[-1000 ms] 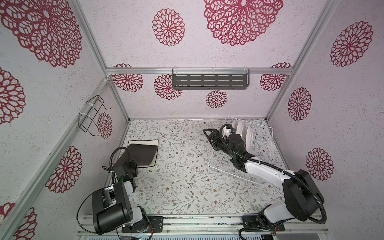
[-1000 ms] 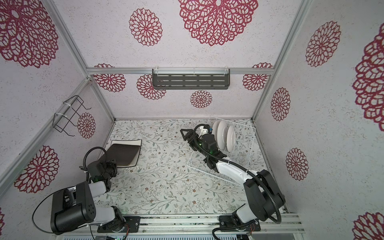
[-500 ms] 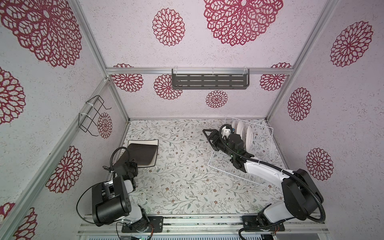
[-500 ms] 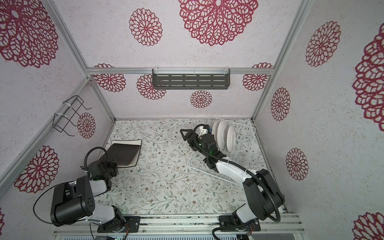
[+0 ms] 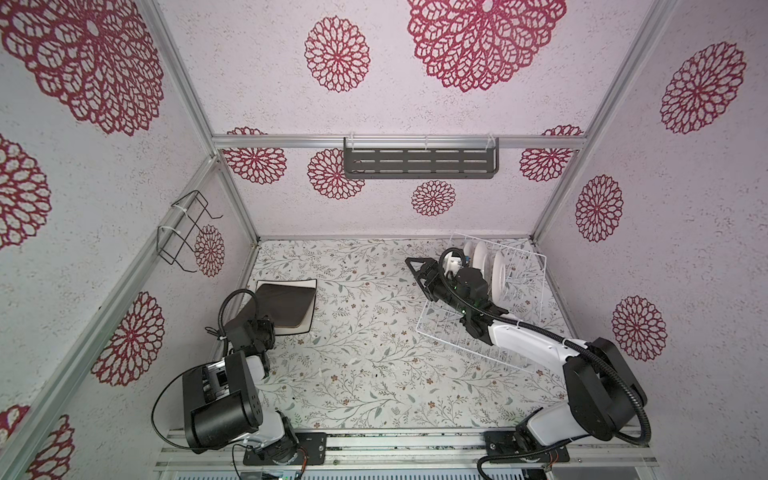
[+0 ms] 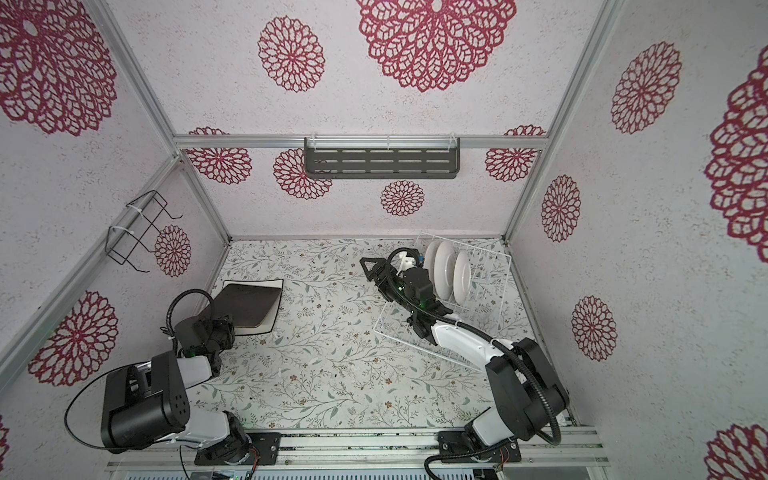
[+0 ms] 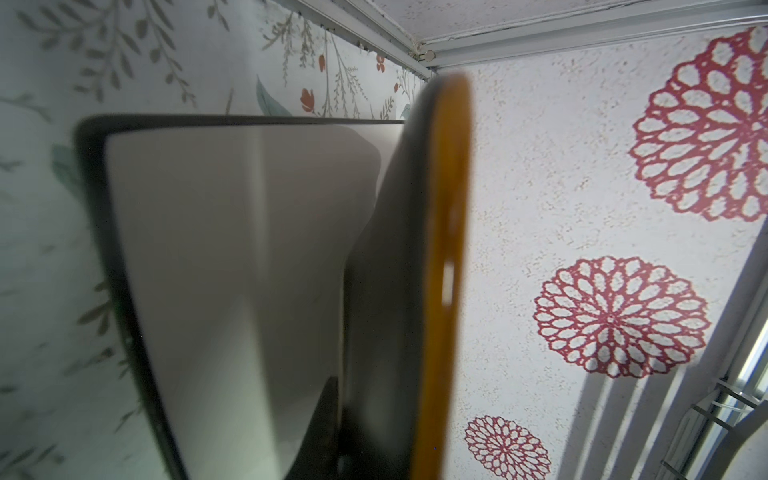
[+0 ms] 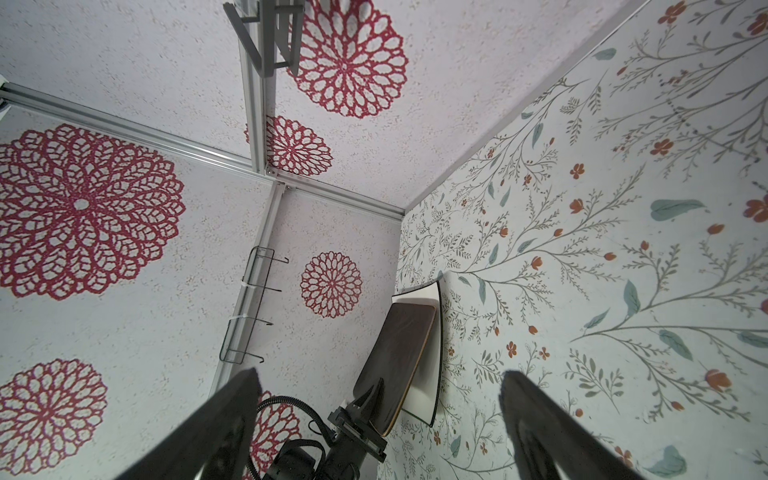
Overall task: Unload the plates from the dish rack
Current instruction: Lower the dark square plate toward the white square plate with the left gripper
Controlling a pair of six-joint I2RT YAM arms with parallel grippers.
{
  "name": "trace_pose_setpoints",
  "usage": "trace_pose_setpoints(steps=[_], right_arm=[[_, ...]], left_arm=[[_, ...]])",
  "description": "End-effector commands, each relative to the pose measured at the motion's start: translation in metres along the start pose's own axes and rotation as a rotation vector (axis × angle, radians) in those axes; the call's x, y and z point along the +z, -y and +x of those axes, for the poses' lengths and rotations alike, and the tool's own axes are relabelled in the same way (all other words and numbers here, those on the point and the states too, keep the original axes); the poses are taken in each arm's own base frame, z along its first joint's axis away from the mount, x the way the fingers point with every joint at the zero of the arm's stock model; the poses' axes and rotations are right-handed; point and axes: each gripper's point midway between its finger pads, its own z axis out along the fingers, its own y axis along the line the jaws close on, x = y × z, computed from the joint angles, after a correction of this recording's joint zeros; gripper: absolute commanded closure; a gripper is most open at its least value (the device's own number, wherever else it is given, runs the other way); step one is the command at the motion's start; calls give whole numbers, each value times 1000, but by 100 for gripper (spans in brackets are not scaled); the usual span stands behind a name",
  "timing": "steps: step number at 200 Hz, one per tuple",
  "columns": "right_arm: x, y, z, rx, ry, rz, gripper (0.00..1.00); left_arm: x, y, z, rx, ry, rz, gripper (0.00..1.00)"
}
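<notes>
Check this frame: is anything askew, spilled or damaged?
Nothing is spilled or broken. The black plate leans tilted over the square white plate, pinched at its edge by the left hand. The dish rack sits at an angle to the walls.

Left gripper [image 8: 371,401] clamped tight, right gripper [image 5: 419,272] spread wide.

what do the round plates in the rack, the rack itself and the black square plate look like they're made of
Round plates: likely glazed ceramic or porcelain, going by the smooth white sheen.
Dish rack: thin metal wire with a white coating, it seems; slim uniform white rods.
Black square plate: probably glazed stoneware, maybe melamine; dark satin face, glossy amber-brown edge.
</notes>
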Motion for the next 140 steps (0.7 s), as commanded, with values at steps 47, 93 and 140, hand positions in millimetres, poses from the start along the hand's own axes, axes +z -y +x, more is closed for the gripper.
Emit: trace_pose_setpoints(steps=[47, 93, 140], right_arm=[[-12, -28, -12, -17, 38, -70, 7], [-16, -29, -13, -20, 43, -68, 7], [-18, -29, -15, -30, 54, -62, 7]], left_arm=[[-9, 64, -12, 58, 31, 208, 82], [-8, 60, -13, 44, 41, 203, 66], [-7, 54, -11, 53, 27, 162, 40]])
